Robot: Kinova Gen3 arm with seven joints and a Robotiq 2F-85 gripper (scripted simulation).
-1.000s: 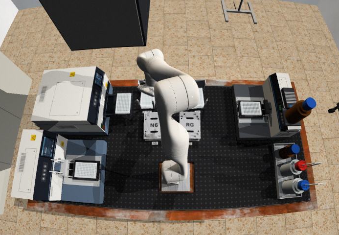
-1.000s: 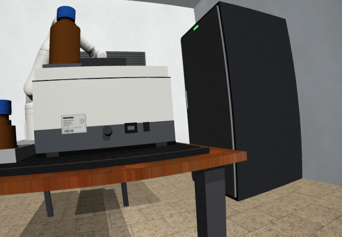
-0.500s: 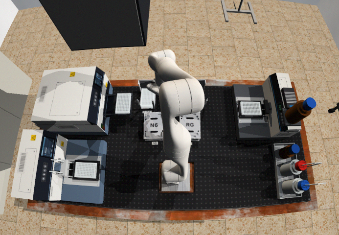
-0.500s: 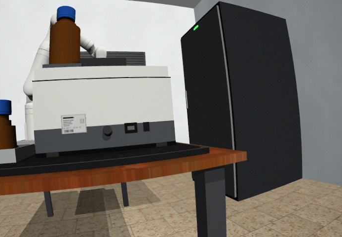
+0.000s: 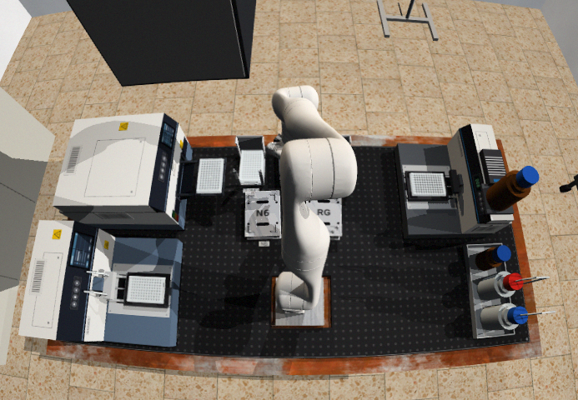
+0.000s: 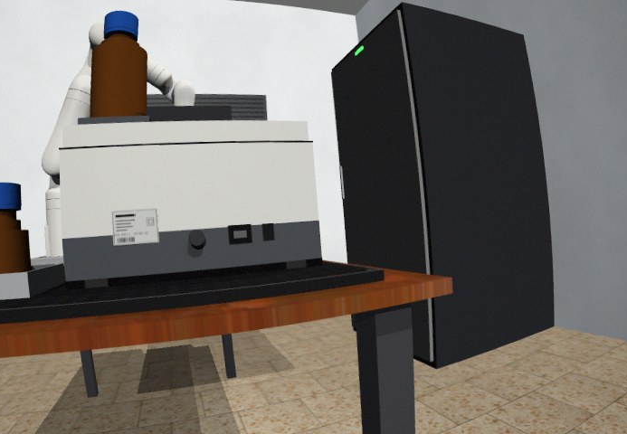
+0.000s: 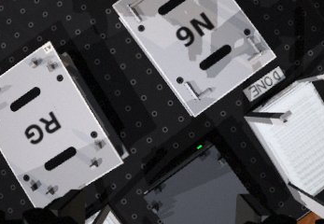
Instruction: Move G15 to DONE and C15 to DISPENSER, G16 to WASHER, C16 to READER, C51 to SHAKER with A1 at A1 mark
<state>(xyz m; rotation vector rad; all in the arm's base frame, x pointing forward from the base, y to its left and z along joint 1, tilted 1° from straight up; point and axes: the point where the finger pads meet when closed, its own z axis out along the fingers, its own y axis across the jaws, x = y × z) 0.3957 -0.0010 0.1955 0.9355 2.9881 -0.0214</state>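
Observation:
My gripper (image 7: 160, 209) is open and empty; only its dark fingertips show at the bottom edge of the wrist view. It hangs over a dark platform with a green light (image 7: 202, 191), which carries no plate. In the overhead view the arm (image 5: 318, 165) hides the gripper. A white plate (image 5: 251, 166) (image 7: 304, 135) lies in the rack by the DONE label (image 7: 263, 84). Another plate (image 5: 209, 175) sits on the drawer of the big white instrument (image 5: 114, 160) at the back left. One plate (image 5: 145, 288) sits on the front left instrument, and one plate (image 5: 427, 183) sits on the right instrument.
The nests N6 (image 5: 262, 214) (image 7: 197, 47) and RG (image 5: 329, 214) (image 7: 48, 126) carry nothing. A bottle holder (image 5: 492, 287) and a brown bottle (image 5: 511, 186) (image 6: 118, 71) stand at the right. A black cabinet (image 5: 157, 37) (image 6: 441, 194) stands behind the table.

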